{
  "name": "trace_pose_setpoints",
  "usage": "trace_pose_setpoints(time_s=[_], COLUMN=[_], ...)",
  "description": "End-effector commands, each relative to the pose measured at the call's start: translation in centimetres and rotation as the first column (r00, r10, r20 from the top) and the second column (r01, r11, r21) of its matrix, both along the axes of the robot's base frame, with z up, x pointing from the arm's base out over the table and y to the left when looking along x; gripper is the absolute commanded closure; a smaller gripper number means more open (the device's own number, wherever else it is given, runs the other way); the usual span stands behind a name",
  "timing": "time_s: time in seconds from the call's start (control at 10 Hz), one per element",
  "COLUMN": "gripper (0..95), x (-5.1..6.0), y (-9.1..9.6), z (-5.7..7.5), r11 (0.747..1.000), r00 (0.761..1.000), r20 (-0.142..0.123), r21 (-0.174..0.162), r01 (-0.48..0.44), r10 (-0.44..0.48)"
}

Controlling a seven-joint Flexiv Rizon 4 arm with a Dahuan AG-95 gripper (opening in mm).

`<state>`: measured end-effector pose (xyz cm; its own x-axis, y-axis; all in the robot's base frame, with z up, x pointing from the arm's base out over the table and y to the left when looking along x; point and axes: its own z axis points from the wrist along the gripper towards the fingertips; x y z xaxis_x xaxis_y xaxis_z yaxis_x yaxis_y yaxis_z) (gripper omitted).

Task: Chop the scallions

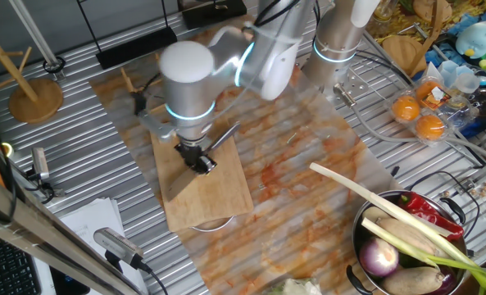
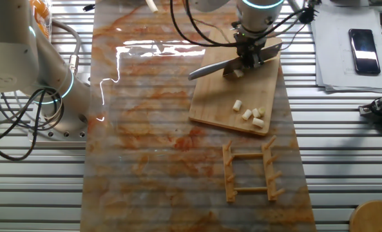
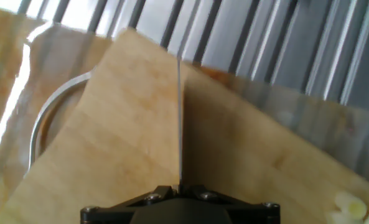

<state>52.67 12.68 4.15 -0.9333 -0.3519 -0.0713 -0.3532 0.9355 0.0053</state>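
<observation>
Four short scallions (image 2: 249, 113) chunks lie clustered near one corner of the cutting board (image 2: 216, 103), their short axes pointing various ways; a fifth piece (image 2: 238, 73) sits by the blade. The gripper (image 2: 250, 57) is clenched on the knife (image 2: 213, 67), blade lying across the board.

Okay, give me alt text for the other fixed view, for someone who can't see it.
A robot arm's gripper holds a knife over a bamboo cutting board, where several short pale scallion chunks lie near the front edge. The board sits on an orange-stained plastic sheet, with a small wooden rack just in front.
</observation>
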Motion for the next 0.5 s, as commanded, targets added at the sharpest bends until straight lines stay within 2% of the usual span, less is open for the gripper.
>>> trace_pose_setpoints(time_s=[0.1, 0.3, 0.4, 0.5], gripper=[95.0, 95.0, 95.0, 95.0], x=[2.0, 3.2, 4.1, 4.4], y=[0.5, 0.9, 1.2, 1.3], z=[-7.8, -7.4, -7.3, -6.9], r11=[1.000, 0.999, 1.000, 0.999], r00=[1.000, 1.000, 1.000, 0.999], r20=[0.000, -0.015, -0.012, -0.009], r21=[-0.002, -0.034, -0.022, -0.023], r01=[-0.006, -0.015, -0.019, -0.032], r10=[0.006, 0.014, 0.018, 0.031])
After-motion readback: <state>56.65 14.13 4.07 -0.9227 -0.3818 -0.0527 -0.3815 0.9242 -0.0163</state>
